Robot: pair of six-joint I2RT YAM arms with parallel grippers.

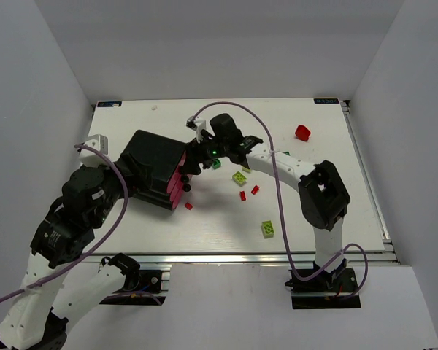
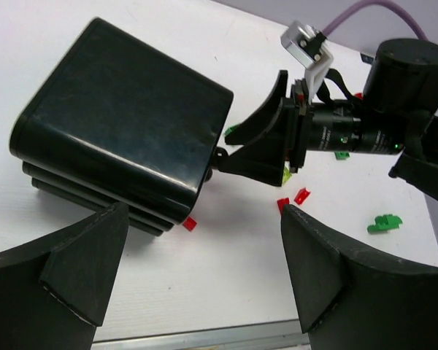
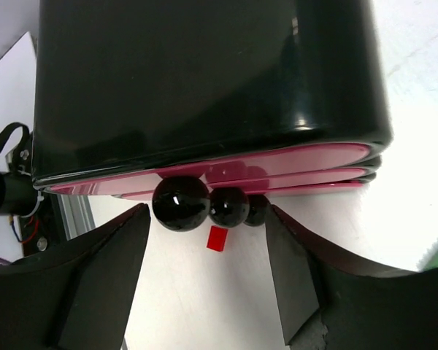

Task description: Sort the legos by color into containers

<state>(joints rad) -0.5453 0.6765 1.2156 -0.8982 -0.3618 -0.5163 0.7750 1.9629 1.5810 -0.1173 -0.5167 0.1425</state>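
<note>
A white table (image 1: 204, 235) has a metal rail (image 1: 226, 257) in front and perhaps a corner label (image 1: 325, 101).

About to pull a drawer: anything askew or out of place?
The black cabinet sits skewed to the table edges, drawers shut. A red brick lies right by the knobs, where the right gripper holds its jaws open.

three drawers (image 3: 292, 157), four red bricks (image 1: 242, 195), perhaps three lime bricks (image 1: 267, 229), two green bricks (image 1: 216, 164).

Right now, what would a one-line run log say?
left gripper: open, near black rounded cabinet | right gripper: open, at round black knobs of magenta-pink drawers | small plastic legos: loose on table
</note>
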